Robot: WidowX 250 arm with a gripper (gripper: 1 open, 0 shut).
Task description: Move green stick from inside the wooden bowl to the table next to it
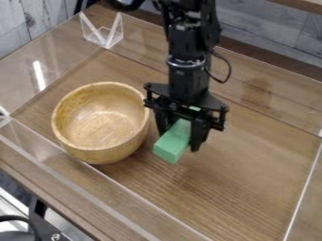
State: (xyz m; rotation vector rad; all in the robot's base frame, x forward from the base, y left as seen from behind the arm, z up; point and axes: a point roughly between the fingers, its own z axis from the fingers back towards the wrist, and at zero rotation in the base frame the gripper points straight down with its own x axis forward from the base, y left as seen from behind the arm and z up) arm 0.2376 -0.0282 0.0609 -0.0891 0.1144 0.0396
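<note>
The green stick [174, 140] is a bright green bar held above the table [233, 193], just right of the wooden bowl [98, 120]. Its near end hangs above the wood while its far end sits between my fingers. My gripper [184, 126] points straight down and is shut on the green stick. The bowl is round, light tan and holds nothing. It sits a finger's width left of my gripper, apart from the stick.
Clear acrylic walls [75, 179] border the tabletop on all sides. A small clear bracket [101, 30] stands at the back left. Bare wood stretches to the right and front of the stick.
</note>
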